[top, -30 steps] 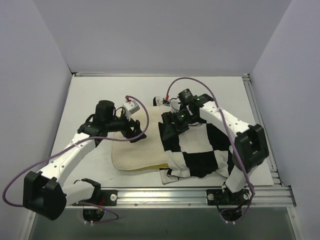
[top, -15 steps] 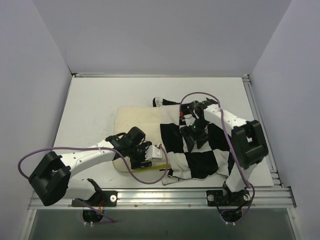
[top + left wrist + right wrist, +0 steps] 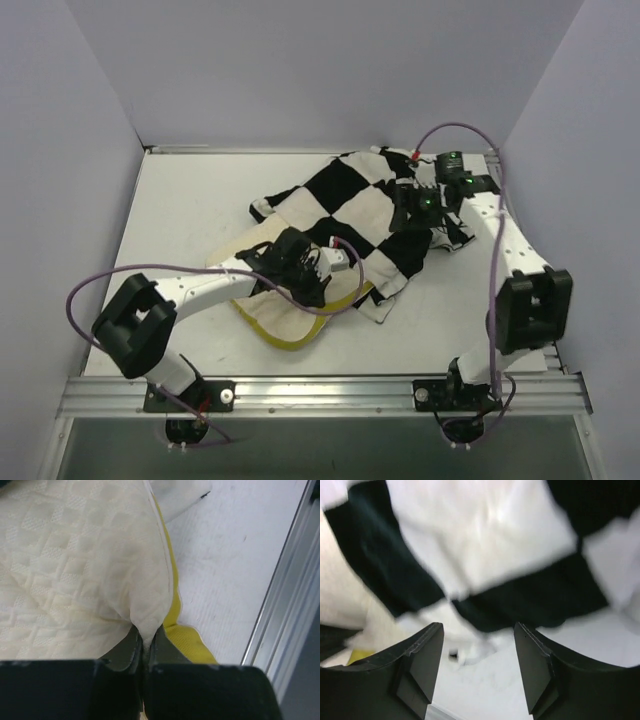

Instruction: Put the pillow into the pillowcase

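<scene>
The black-and-white checkered pillowcase [image 3: 350, 195] lies rumpled across the far middle of the table, draped over much of the cream pillow [image 3: 285, 325]. The pillow's near corner and its yellow edge [image 3: 300, 343] stick out toward the front. My left gripper [image 3: 312, 285] is shut on a pinched fold of the quilted pillow [image 3: 75, 570], right beside the yellow edge [image 3: 192, 642]. My right gripper [image 3: 418, 215] hovers at the pillowcase's right end. In its blurred wrist view the right gripper [image 3: 477, 640] is open, with the pillowcase [image 3: 485, 540] just beyond the fingertips and bare table between them.
A metal rail [image 3: 320, 385] runs along the near table edge and shows close at the right of the left wrist view as the rail [image 3: 285, 615]. Grey walls close in the left, back and right sides. The left arm's purple cable [image 3: 110, 285] loops over the table's left side.
My left gripper closed on the pillow's edge near the front. The pillowcase and pillow shifted and turned, the case now farther back. My right arm swung out to the far right.
</scene>
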`<state>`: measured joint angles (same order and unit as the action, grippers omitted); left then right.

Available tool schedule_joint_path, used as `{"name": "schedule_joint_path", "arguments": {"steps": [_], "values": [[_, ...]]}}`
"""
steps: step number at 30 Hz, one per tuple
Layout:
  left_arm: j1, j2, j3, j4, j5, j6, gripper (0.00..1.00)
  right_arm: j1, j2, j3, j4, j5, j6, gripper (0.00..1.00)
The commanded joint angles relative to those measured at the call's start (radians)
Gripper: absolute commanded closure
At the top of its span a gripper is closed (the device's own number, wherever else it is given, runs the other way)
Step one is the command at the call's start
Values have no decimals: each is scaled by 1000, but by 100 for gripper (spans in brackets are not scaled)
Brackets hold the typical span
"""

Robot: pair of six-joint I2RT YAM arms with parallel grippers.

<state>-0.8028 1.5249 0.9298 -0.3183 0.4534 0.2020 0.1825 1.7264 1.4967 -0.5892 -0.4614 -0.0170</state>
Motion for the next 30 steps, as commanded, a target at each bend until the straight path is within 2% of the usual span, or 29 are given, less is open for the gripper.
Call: {"name": "schedule_joint_path", "arguments": {"steps": [1, 4, 5, 7, 8, 13, 16, 17, 19, 20, 21, 23, 25, 27, 28, 30], "values": [[13, 32, 84, 133, 142, -228, 100, -15, -303, -283, -41, -36, 92, 41], [33, 66, 133, 151, 177, -280, 100, -8, -408, -535, 14, -4, 149, 31], [34, 69, 141, 153, 192, -285, 100, -5, -410, -574, 34, 12, 166, 25], [39, 69, 159, 147, 199, -282, 100, -11, -377, -646, 116, 1, 187, 23], [39, 69, 165, 143, 202, -279, 100, -14, -360, -653, 143, 3, 189, 20], [56, 75, 201, 101, 225, -271, 100, -12, -159, -629, 239, -6, 206, 22], [77, 75, 216, 114, 241, -295, 100, -11, -104, -621, 334, -60, 242, 33], [85, 80, 218, 123, 252, -309, 100, -11, -103, -625, 369, -78, 255, 51], [117, 87, 215, 201, 278, -405, 100, 17, -116, -624, 430, -149, 279, 76], [128, 102, 213, 235, 284, -444, 100, 46, -132, -624, 424, -287, 284, 95], [149, 112, 225, 272, 283, -482, 100, 78, -160, -624, 375, -345, 275, 100], [163, 147, 256, 386, 265, -581, 100, 187, -305, -641, 326, -525, 253, 100], [180, 185, 308, 467, 245, -657, 100, 247, -443, -664, 246, -609, 217, 100], [186, 204, 348, 507, 196, -694, 100, 249, -490, -668, 133, -722, 180, 100], [186, 224, 356, 536, 179, -717, 100, 250, -487, -661, 79, -744, 85, 100], [179, 238, 360, 539, 114, -720, 100, 249, -469, -661, -30, -763, 25, 100]]}}
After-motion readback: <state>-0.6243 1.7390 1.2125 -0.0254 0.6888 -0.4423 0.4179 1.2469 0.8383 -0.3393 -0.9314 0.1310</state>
